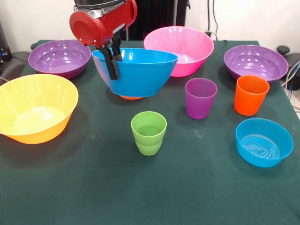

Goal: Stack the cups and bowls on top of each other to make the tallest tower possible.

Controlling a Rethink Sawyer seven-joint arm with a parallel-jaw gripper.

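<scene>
My gripper [114, 57] is shut on the near-left rim of the medium blue bowl [138, 72], one finger inside and one outside. The bowl hangs slightly tilted above the green cloth. A sliver of the small orange bowl [131, 97] shows under it. The green cup [148, 132] stands alone in front of it. To the right stand the purple cup [200, 97] and the orange cup [251, 94]. No tower is in view.
A large yellow-orange bowl [35, 108] sits at the left and a pink bowl [180, 49] behind the held bowl. Purple bowls stand at the far left [59, 57] and far right [255, 62]. A small shallow blue bowl [264, 142] rests near right.
</scene>
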